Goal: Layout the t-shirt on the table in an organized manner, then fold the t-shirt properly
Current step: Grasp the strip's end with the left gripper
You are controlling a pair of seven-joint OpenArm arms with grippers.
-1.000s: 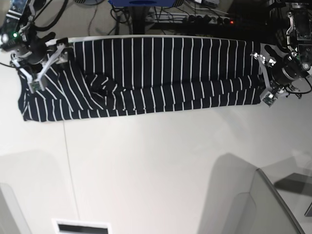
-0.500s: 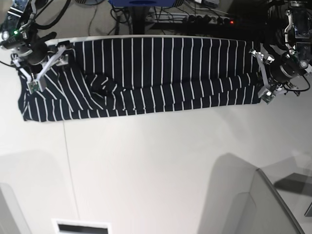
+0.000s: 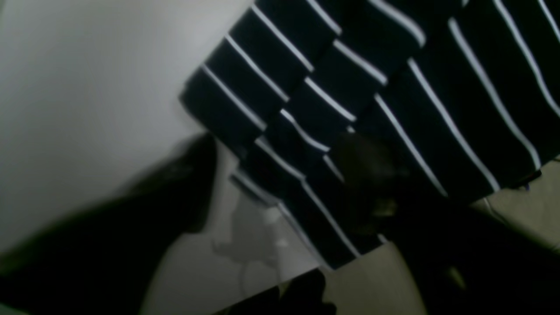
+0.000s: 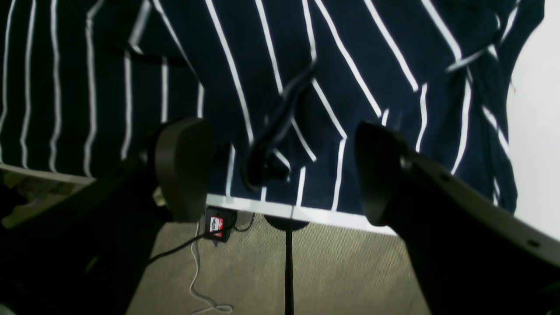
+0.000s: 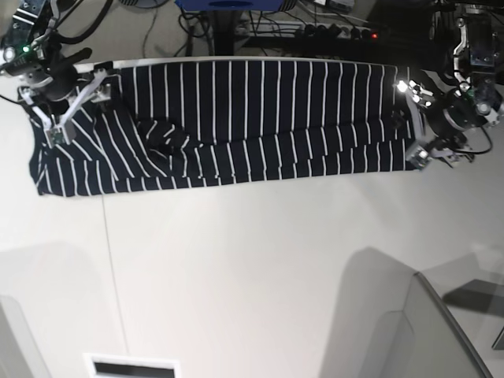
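Base view: lying stretched along the table's [image 5: 252, 268] far edge, t-shirt [image 5: 236, 126] ready for folding; flanking its ends with jaws apart, left gripper [image 5: 414, 122] and right gripper [image 5: 76, 106], gripping nothing.

The right gripper [image 5: 72, 102] sits at the table's far left corner in the base view, its jaws spread wide and holding nothing. The left gripper [image 5: 416, 122] sits near the far right corner, jaws parted.
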